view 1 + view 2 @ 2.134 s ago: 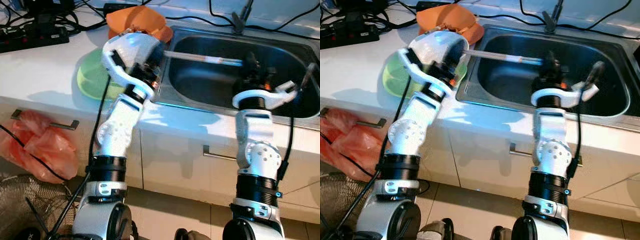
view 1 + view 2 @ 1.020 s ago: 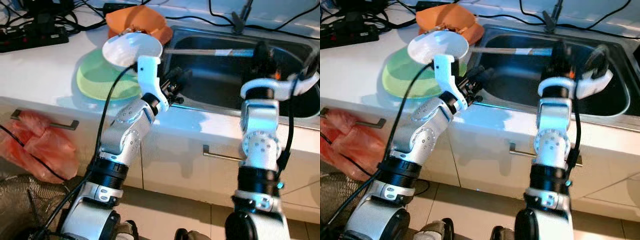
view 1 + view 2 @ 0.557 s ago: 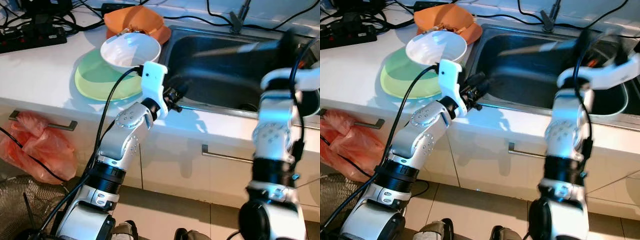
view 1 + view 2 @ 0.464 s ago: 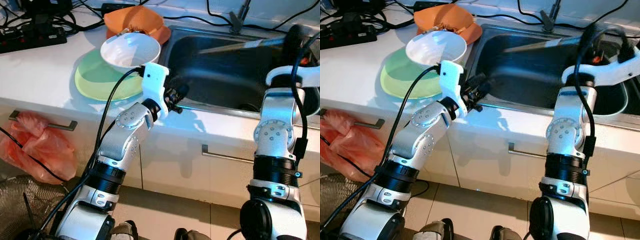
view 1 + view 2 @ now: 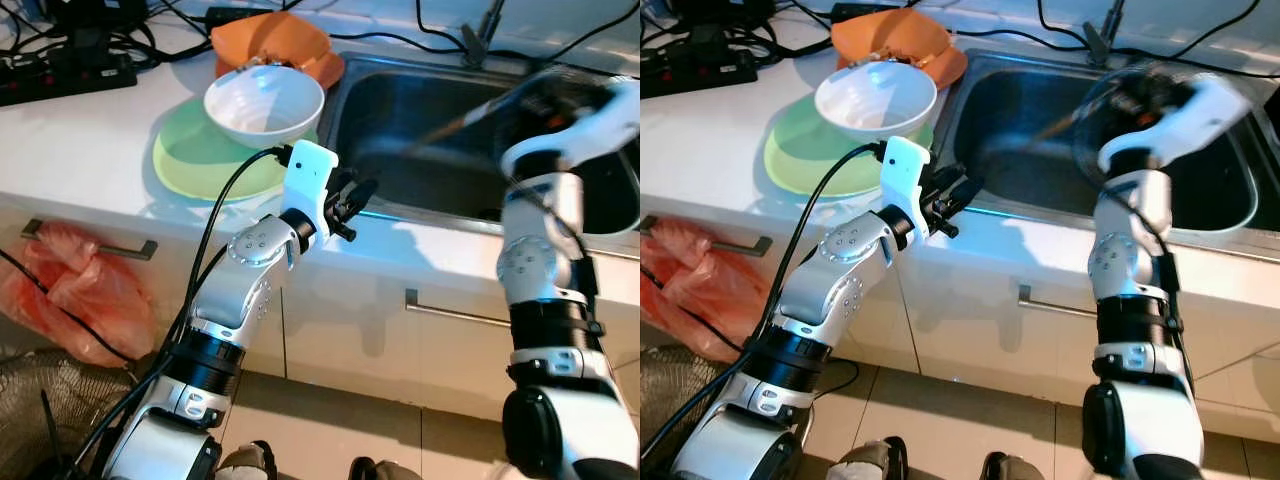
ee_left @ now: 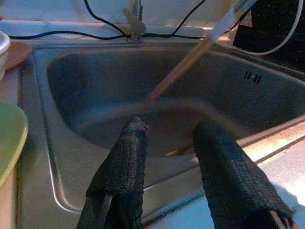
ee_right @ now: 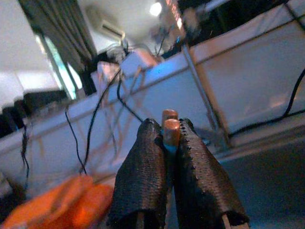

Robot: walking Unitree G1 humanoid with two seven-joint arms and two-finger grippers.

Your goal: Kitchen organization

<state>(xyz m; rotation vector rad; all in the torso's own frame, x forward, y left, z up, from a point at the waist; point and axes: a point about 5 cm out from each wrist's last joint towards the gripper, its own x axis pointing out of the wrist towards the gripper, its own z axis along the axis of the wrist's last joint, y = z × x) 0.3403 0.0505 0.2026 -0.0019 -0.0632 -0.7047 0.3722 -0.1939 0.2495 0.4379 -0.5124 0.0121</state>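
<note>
Now we note the right gripper [image 7: 169, 143] raised over the sink [image 5: 400, 110], its two fingers pinched tight on a pair of chopsticks [image 6: 183, 69] that slant down into the basin; this arm is blurred in the head views. We see the left gripper [image 5: 350, 200] at the sink's near rim, around 9 o'clock of the basin, fingers parted and holding nothing. A white bowl [image 5: 264, 103] sits on a green plate [image 5: 190, 160] on the counter, orange dishes [image 5: 270, 40] at 12 o'clock of it.

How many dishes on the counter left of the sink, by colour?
White ceramic bowl: 1
Light green round plate: 1
Orange plastic dishes: 2
Total: 4
</note>
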